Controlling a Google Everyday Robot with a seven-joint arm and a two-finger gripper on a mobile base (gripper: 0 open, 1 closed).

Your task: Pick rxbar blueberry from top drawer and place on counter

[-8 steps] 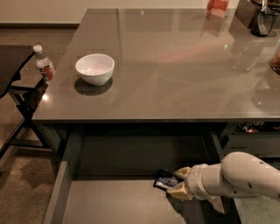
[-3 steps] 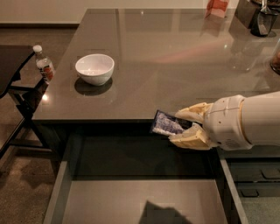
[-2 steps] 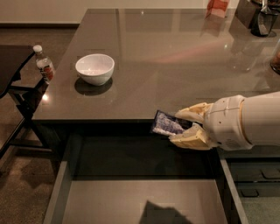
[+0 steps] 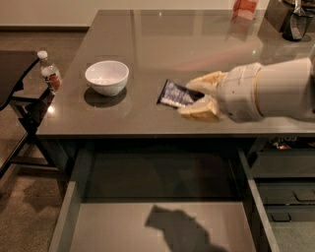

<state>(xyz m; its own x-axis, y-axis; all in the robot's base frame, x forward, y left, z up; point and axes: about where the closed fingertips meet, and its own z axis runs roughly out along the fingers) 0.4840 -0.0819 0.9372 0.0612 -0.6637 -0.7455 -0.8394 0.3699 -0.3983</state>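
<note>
My gripper (image 4: pixel 197 98) reaches in from the right over the counter (image 4: pixel 147 49), its cream fingers (image 4: pixel 204 81) shut on the rxbar blueberry (image 4: pixel 173 95), a dark navy bar with white lettering. The bar is held above the counter near its front edge, to the right of the white bowl (image 4: pixel 107 77). The top drawer (image 4: pixel 162 224) stands pulled open below the counter, its flat grey bottom bare but for the arm's shadow.
A small water bottle (image 4: pixel 49 72) stands on a dark side stand at the left. Dark stacked drawers (image 4: pixel 285 187) sit at the lower right. An orange box (image 4: pixel 244 9) and a dark appliance (image 4: pixel 295 19) stand at the counter's far right.
The gripper lifted the bar out of the drawer, held it at the counter's front edge, and has now moved up and forward over the counter surface.
</note>
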